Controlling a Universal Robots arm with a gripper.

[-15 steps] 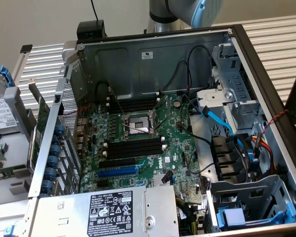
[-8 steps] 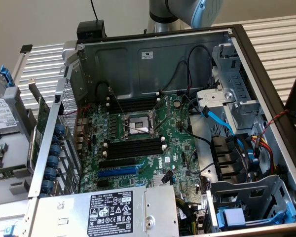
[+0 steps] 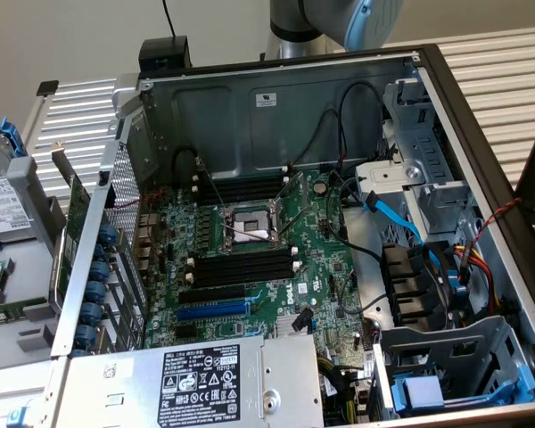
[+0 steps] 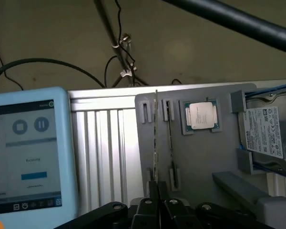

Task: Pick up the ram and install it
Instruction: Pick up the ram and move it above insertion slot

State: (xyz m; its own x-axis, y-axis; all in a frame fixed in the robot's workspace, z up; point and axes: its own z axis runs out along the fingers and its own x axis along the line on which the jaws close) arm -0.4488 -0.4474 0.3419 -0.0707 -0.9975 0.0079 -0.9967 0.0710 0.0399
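notes gripper point(image 4: 157, 188) closed almost fully, fingers point(image 4: 152, 194) pinched on one end of the ram point(image 4: 155, 138). sees the ram edge-on as a thin strip rising from between the fingers, held over a grey parts tray point(image 4: 200, 162), just beside a second thin stick point(image 4: 169, 138) seated in tray clips. records a processor chip point(image 4: 201, 116) and a hard drive point(image 4: 267, 133) on that tray. places the open computer case point(image 3: 276, 116) right beside the tray, black memory slots point(image 3: 245, 267) on near side of processor socket point(image 3: 250, 223), arm point(image 3: 339, 18) at far side.
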